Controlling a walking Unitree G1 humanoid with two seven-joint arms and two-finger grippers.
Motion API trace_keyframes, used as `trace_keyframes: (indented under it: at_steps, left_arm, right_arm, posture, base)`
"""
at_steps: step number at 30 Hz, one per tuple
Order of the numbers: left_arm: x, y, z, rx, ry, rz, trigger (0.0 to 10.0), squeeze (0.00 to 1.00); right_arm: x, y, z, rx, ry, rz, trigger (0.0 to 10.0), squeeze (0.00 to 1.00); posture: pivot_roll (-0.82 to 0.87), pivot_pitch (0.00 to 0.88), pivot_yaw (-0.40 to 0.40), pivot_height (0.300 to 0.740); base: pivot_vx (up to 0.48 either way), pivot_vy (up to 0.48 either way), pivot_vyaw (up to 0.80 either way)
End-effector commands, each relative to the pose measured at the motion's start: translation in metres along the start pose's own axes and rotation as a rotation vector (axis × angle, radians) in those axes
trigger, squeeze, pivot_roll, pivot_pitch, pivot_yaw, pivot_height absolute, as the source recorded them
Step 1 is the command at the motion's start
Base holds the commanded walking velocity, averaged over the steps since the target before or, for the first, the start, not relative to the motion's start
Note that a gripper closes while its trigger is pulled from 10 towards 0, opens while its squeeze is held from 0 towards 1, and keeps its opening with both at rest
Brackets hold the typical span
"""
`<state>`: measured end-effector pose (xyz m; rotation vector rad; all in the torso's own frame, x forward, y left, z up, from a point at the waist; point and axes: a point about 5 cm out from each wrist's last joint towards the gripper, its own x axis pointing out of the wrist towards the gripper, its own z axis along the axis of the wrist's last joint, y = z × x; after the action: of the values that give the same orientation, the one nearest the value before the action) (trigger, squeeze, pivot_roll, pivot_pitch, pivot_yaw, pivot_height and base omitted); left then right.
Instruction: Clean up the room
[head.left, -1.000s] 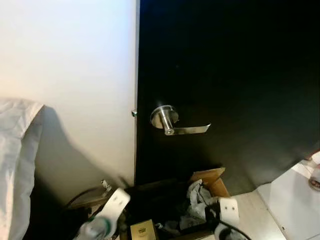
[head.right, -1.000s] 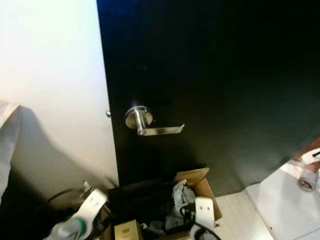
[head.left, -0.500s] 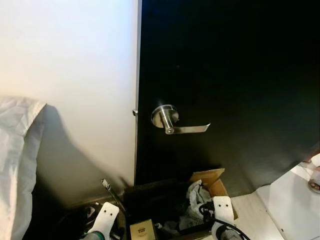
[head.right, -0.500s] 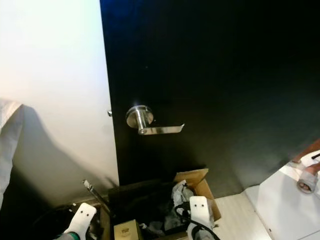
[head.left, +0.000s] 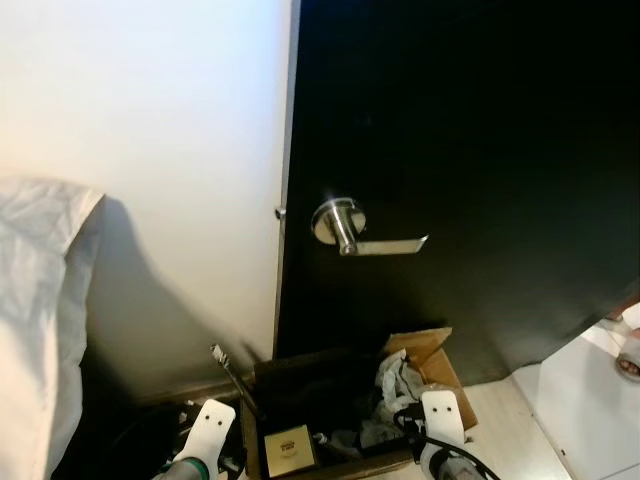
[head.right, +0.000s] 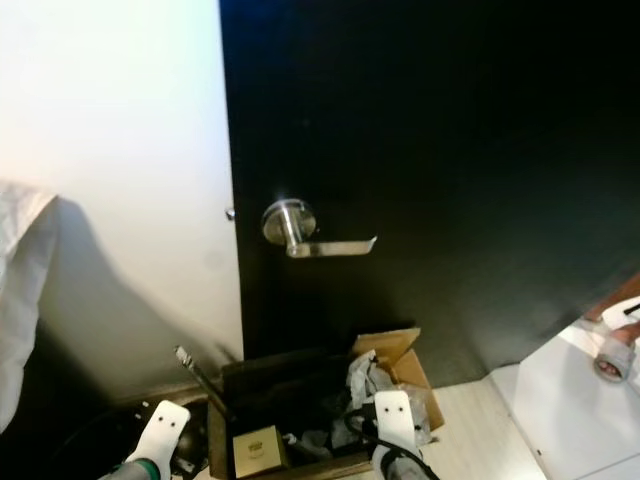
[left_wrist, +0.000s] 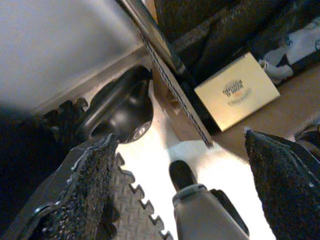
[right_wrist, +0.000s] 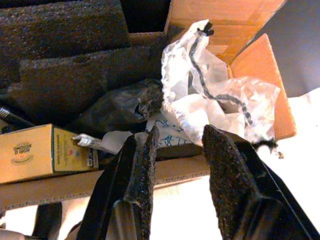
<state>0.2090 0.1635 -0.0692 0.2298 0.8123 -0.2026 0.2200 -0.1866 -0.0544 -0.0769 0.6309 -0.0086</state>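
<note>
Right gripper (right_wrist: 175, 165) parted over cardboard box (right_wrist: 250, 65), crumpled plastic (right_wrist: 210, 95)

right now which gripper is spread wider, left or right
The left gripper: its fingers stand far apart, over the floor and the cardboard box's corner. The right gripper is open too, with a narrower gap, over the crumpled clear plastic.

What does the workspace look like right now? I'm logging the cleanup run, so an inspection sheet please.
Surface: pale floor; foam mat in left wrist view.
Job's things: open cardboard box by the door, holding dark foam, crumpled plastic bags, a small tan carton.
Clutter: black rounded object beside the box; white cloth at left.
Grippers: left gripper open, low beside the box; right gripper open, above the box's front edge.
Cables: black cable on right arm.
Surroundings: black door, silver lever handle, white wall.
</note>
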Motion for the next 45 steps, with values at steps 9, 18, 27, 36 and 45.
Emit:
trace_keyframes:
  at_steps: [9, 18, 27, 36, 45]
  left_arm:
    - [-0.0007, -0.0037, -0.0045, -0.007, 0.008, -0.010, 10.0, 0.00]
    - [-0.0007, -0.0042, -0.0046, -0.006, 0.006, -0.013, 10.0, 0.00]
    - [-0.0009, -0.0051, -0.0053, -0.006, 0.004, -0.016, 10.0, 0.00]
    - [-0.0014, -0.0056, -0.0071, -0.005, 0.006, -0.017, 10.0, 0.00]
    - [-0.0017, -0.0060, -0.0082, -0.007, 0.009, -0.020, 10.0, 0.00]
  right_arm:
    - [-0.0017, -0.0036, -0.0052, -0.007, 0.019, -0.010, 10.0, 0.00]
    - [-0.0018, -0.0034, -0.0058, -0.009, 0.022, -0.010, 10.0, 0.00]
    - [-0.0021, -0.0032, -0.0070, -0.014, 0.029, -0.006, 10.0, 0.00]
    - [-0.0027, -0.0026, -0.0085, -0.016, 0.033, -0.002, 10.0, 0.00]
    - [-0.0029, -0.0023, -0.0088, -0.018, 0.032, 0.002, 10.0, 0.00]
  posture:
    - [-0.06, 0.000, -0.019, 0.740]
    - [-0.05, 0.000, -0.019, 0.740]
    - [-0.05, 0.000, -0.022, 0.740]
    - [-0.05, 0.000, -0.024, 0.740]
    - [-0.05, 0.000, -0.025, 0.740]
  base:
    - [-0.326, 0.000, 0.00]
    - [-0.397, 0.000, 0.00]
    - [-0.412, 0.000, 0.00]
    - [-0.448, 0.000, 0.00]
    - [-0.447, 0.000, 0.00]
